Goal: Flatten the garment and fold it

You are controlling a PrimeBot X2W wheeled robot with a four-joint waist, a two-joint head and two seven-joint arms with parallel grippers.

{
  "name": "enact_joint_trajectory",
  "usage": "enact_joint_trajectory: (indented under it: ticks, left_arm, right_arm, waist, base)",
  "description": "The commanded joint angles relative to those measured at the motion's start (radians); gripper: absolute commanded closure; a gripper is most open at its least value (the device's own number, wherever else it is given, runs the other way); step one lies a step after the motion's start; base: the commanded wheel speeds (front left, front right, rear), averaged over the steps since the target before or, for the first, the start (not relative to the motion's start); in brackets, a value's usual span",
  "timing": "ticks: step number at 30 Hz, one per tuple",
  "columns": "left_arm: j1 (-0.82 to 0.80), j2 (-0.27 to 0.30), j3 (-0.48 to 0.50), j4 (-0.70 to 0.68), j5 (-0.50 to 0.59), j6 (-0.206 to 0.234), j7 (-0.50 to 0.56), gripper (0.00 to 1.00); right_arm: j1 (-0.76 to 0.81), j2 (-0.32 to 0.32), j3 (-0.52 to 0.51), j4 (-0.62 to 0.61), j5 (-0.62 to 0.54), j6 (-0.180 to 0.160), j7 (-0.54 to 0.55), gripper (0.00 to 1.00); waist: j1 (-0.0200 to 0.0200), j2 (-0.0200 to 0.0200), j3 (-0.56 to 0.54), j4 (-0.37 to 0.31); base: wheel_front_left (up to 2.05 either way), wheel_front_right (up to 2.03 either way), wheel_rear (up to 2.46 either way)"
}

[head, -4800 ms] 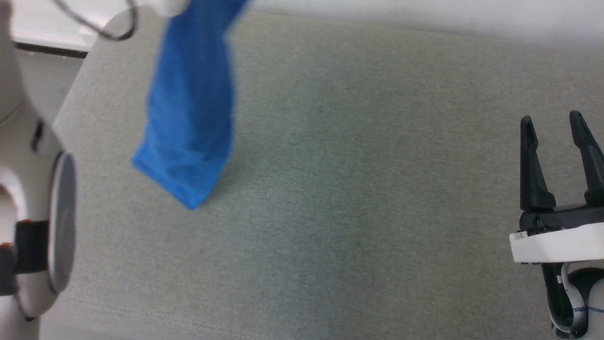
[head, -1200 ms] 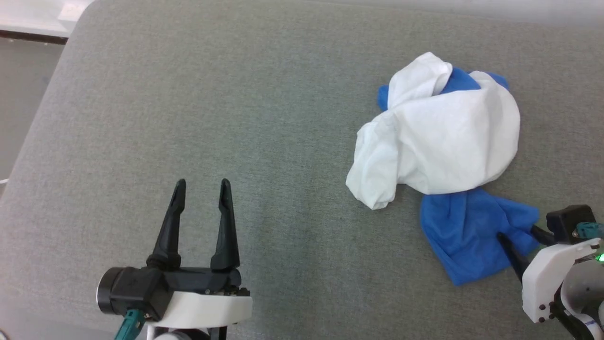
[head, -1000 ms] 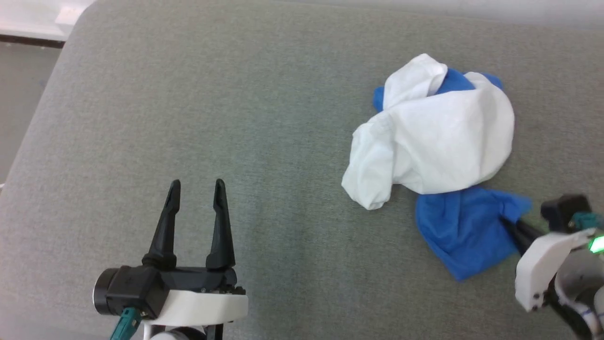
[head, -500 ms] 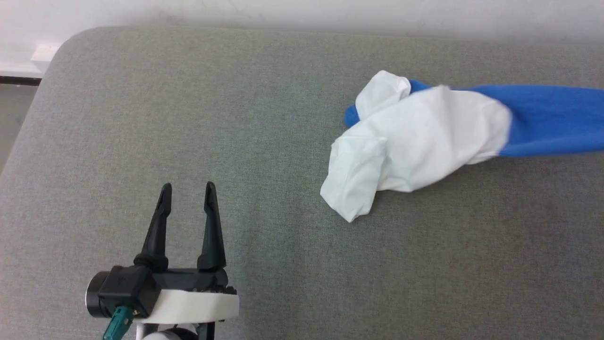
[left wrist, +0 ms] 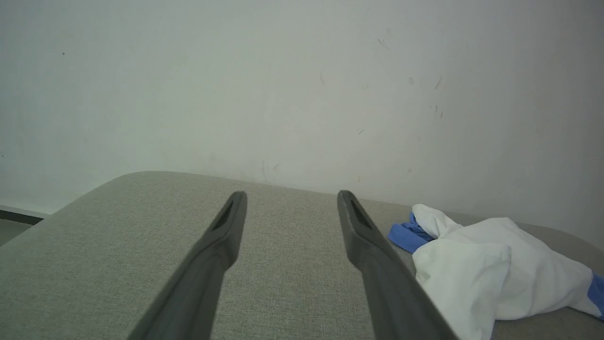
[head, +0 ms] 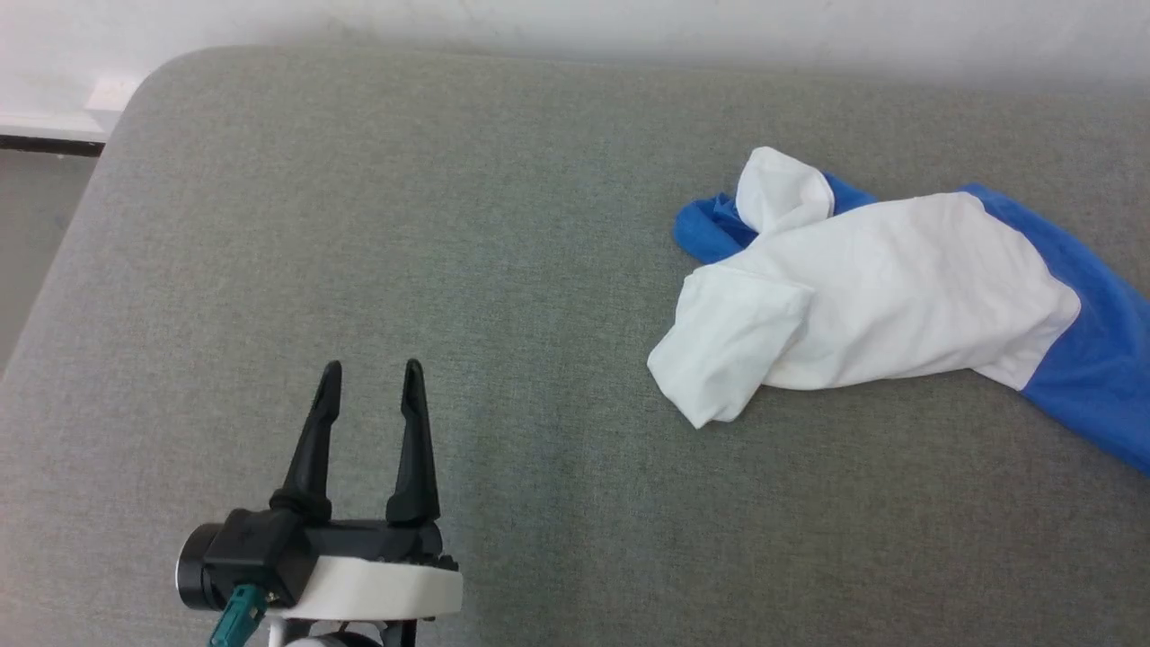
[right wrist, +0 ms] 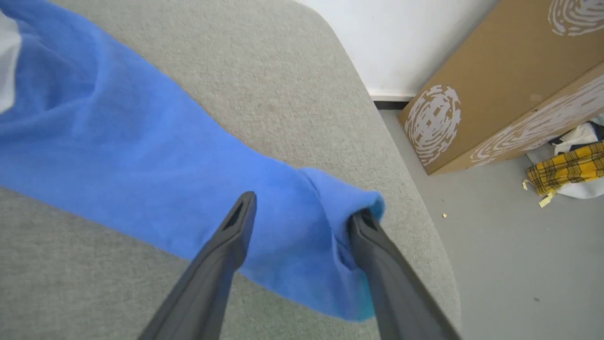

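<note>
The garment (head: 898,296) lies crumpled on the right half of the grey padded table (head: 449,225), white body bunched, one blue sleeve stretched toward the right edge. A second blue part pokes out at its far left. My left gripper (head: 373,373) hovers open over the table's front left, well apart from the garment (left wrist: 495,278), nothing between its fingers. In the right wrist view my right gripper (right wrist: 302,205) stands open, its fingers straddling the blue sleeve (right wrist: 141,156) near the cuff, by the table's rounded corner.
A white wall (left wrist: 283,94) runs behind the table. Off the table's right corner a cardboard box (right wrist: 509,80) stands on the grey floor, with a yellow plaid cloth (right wrist: 566,165) beside it. Table edge (right wrist: 424,226) lies close to the right gripper.
The right gripper, shut on the blue sleeve a second ago, dragged it out to the right and now stands open around it. The bundle has stretched out. The head camera shifted too.
</note>
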Motion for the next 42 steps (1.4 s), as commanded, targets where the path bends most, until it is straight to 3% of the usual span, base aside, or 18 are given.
enact_joint_trajectory:
  ticks: [1, 7, 11, 15, 21, 25, 34, 35, 36, 38, 42]
  left_arm:
    - [0.010, -0.003, -0.001, 0.004, 0.001, -0.007, -0.005, 0.00]
    - [0.018, -0.003, 0.009, 0.004, -0.002, -0.009, -0.005, 0.00]
    - [0.019, -0.003, 0.009, -0.003, -0.010, -0.005, -0.005, 0.00]
    - [0.009, -0.003, -0.007, -0.006, -0.019, -0.001, -0.005, 0.00]
    - [-0.017, -0.003, -0.036, -0.005, -0.033, 0.010, -0.005, 0.00]
    - [-0.027, -0.003, -0.049, -0.005, -0.043, 0.022, -0.005, 0.00]
    - [-0.027, -0.003, -0.071, 0.002, -0.065, 0.034, -0.005, 0.00]
    - [-0.028, -0.003, -0.073, 0.004, -0.067, 0.035, -0.005, 0.00]
    - [-0.028, -0.003, -0.074, 0.004, -0.070, 0.036, -0.005, 0.00]
    - [-0.027, -0.003, -0.073, 0.005, -0.072, 0.039, -0.005, 0.00]
    - [-0.017, -0.003, -0.065, 0.009, -0.070, 0.039, -0.005, 0.00]
  right_arm:
    - [-0.031, -0.001, 0.015, -0.007, 0.004, -0.001, -0.016, 0.00]
    - [-0.128, -0.019, 0.189, -0.176, 0.073, -0.001, -0.025, 0.00]
    - [-0.180, -0.023, 0.364, -0.329, 0.165, -0.001, 0.056, 0.00]
    - [-0.232, -0.048, 0.544, -0.407, 0.229, -0.001, 0.138, 0.00]
    - [-0.300, -0.085, 0.758, -0.361, 0.287, -0.001, 0.225, 0.00]
    - [-0.336, -0.117, 0.848, -0.301, 0.296, -0.001, 0.237, 0.00]
    - [-0.378, -0.128, 0.915, -0.159, 0.301, -0.001, 0.208, 0.00]
    - [-0.380, -0.124, 0.915, -0.142, 0.303, -0.001, 0.202, 0.14]
    - [-0.382, -0.121, 0.917, -0.127, 0.302, -0.001, 0.197, 0.55]
    - [-0.387, -0.113, 0.914, -0.106, 0.300, -0.001, 0.177, 1.00]
    - [-0.402, -0.096, 0.908, -0.100, 0.298, -0.001, 0.135, 1.00]
  waist:
    - [0.0000, -0.0002, -0.011, 0.004]
    - [0.0000, -0.0002, -0.030, 0.006]
    - [0.0000, -0.0002, -0.025, 0.009]
    - [0.0000, -0.0002, -0.005, 0.024]
    - [0.0000, -0.0002, 0.029, 0.073]
    - [0.0000, -0.0002, 0.044, 0.113]
    - [0.0000, -0.0002, 0.052, 0.175]
    - [0.0000, -0.0002, 0.050, 0.180]
    - [0.0000, -0.0002, 0.049, 0.183]
    - [0.0000, -0.0002, 0.045, 0.187]
    - [0.0000, -0.0002, 0.028, 0.177]
  base:
    - [0.00, 0.00, 0.00]
    - [0.00, 0.00, 0.00]
    - [0.00, 0.00, 0.00]
    - [0.00, 0.00, 0.00]
    - [0.00, 0.00, 0.00]
    - [0.00, 0.00, 0.00]
    - [0.00, 0.00, 0.00]
    - [0.00, 0.00, 0.00]
    - [0.00, 0.00, 0.00]
    - [0.00, 0.00, 0.00]
    - [0.00, 0.00, 0.00]
